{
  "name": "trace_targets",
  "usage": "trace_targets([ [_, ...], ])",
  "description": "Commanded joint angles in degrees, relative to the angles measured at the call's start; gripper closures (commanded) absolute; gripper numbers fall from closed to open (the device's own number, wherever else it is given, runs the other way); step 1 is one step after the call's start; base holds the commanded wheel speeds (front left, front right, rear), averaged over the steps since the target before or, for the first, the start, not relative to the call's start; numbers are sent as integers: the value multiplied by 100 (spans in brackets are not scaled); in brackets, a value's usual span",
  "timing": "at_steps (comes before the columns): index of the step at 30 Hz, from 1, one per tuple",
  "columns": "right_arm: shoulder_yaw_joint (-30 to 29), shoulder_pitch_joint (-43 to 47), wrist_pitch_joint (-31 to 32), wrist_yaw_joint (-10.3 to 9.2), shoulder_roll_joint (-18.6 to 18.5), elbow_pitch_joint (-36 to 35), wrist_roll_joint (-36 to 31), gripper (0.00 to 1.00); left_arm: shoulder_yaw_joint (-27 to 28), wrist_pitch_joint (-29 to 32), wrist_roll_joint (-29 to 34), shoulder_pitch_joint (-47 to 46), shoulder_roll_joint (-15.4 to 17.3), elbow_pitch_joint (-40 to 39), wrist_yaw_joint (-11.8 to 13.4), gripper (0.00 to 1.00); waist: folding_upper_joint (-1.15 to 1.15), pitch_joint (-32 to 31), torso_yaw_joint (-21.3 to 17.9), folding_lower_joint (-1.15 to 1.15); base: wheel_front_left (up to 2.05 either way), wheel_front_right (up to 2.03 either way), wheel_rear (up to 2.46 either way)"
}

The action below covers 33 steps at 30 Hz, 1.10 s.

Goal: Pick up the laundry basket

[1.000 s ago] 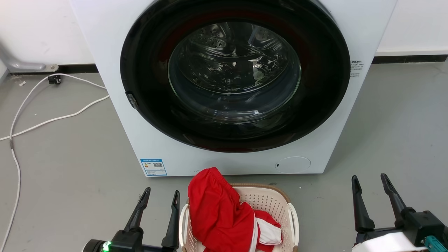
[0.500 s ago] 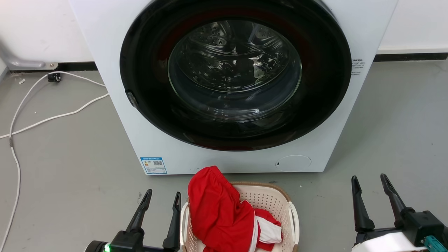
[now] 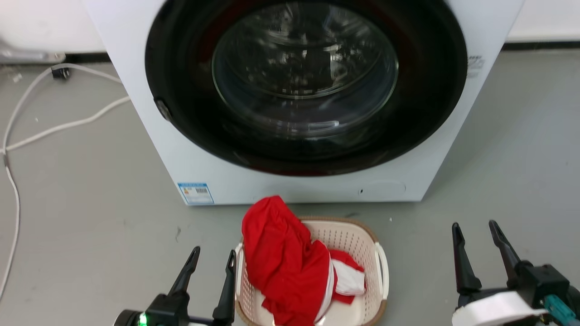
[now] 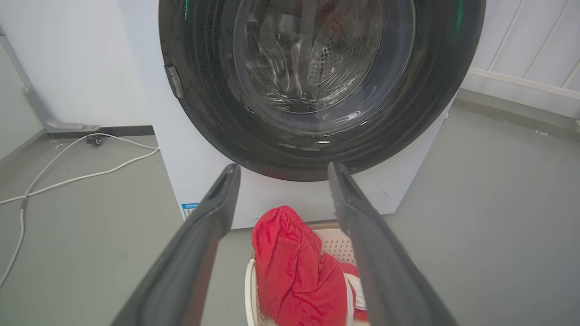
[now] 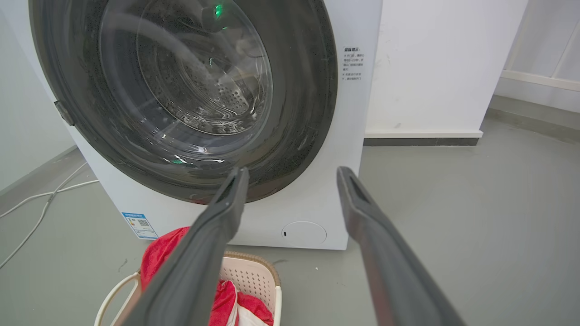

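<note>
You see the laundry basket (image 3: pixel 351 237) on the floor (image 3: pixel 90 203) just in front of the washing machine (image 3: pixel 190 158), below its door, with a red garment (image 3: pixel 281 258) inside. The left gripper (image 3: pixel 214 250) is before the machine's left corner and the right gripper (image 3: pixel 473 224) before its right corner. Both have fingers spread and hold nothing.

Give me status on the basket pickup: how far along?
Done: approach lined up, with the laundry basket between two open grippers. In hand: the left gripper sits well above the left handle; they do not touch. Left: the right gripper is well apart from the right handle. Nothing is gripped, and the basket is on the floor with a red garment inside.
</note>
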Motion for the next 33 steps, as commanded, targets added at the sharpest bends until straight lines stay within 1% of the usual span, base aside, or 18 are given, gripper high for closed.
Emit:
trace_targets([
  [1, 1, -141, 21, -2, -5, 52, -24, 0, 9, -16, 6, -153, -4, 72, -34, 0, 0, 274, -6, 0, 0, 0, 0],
  [8, 13, -715, 256, -2, -5, 366, -251, 0, 155, -15, 52, -847, 10, 755, -191, 0, 0, 1140, -28, 0, 0, 0, 0],
  [11, 78, -1004, 470, -2, -4, 558, -367, 0, 218, -16, 54, -1233, 95, 1195, -241, 0, 0, 1519, -43, 0, 0, 0, 0],
  [14, 98, -1301, 665, -3, -5, 802, -472, 0, 227, -15, -10, -1702, 172, 1791, -296, 0, 0, 1860, -59, 0, 0, 0, 0],
  [15, 145, -1626, 884, -3, -2, 1075, -520, 0, 199, -15, -57, -2202, 314, 2428, -336, 0, 0, 2178, -89, 0, 0, 0, 0],
  [21, 270, -2314, 1323, -3, -2, 1808, -455, 0, 16, -4, -272, -3222, 508, 3689, -379, 0, 0, 2718, -119, 0, 0, 0, 0],
  [26, 487, -2925, 1692, -3, -5, 2530, -225, 0, -474, 177, -597, -3990, 646, 4501, -388, 0, 0, 3092, -148, 0, 0, 0, 0],
  [33, 673, -3789, 2065, -3, -5, 3523, -56, 0, -1443, 892, -1397, -4881, 860, 5186, -391, 0, 0, 3586, -144, 0, 0, 0, 0],
])
